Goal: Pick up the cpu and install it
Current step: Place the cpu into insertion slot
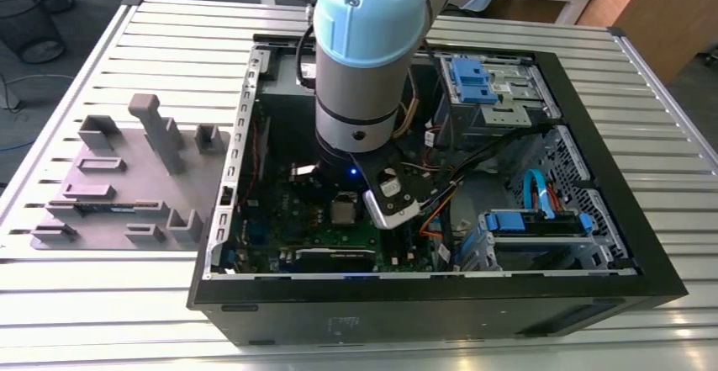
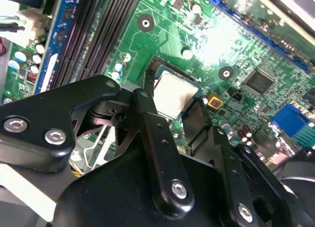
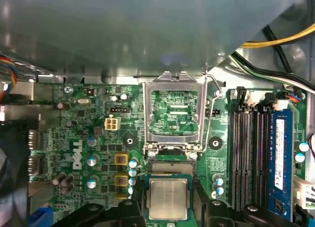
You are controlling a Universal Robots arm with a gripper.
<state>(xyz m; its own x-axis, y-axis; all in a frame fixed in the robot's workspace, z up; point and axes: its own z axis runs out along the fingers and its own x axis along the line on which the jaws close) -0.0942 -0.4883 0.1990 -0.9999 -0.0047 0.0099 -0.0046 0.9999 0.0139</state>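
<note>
The cpu [image 3: 168, 198], a small square chip with a dull silver top, sits between my gripper's [image 3: 169, 210] two black fingers, just over the motherboard socket. Beyond it in the first wrist view the hinged socket frame [image 3: 172, 113] stands open, its lever swung aside. In the second wrist view the fingers [image 2: 143, 109] press against opposite edges of the cpu [image 2: 174, 93], so my gripper [image 2: 170, 106] is shut on it. In the exterior view the arm reaches down into the open computer case [image 1: 449, 291], and the cpu [image 1: 342, 212] shows as a silver square under the wrist.
Black memory slots and a blue memory stick [image 3: 280, 158] run beside the socket. Yellow and black cables [image 3: 275, 40] hang near the frame. Metal drive bays [image 1: 483, 81] with blue latches stand at the case's right side. A grey parts fixture [image 1: 124, 177] lies on the slatted table at the exterior view's left.
</note>
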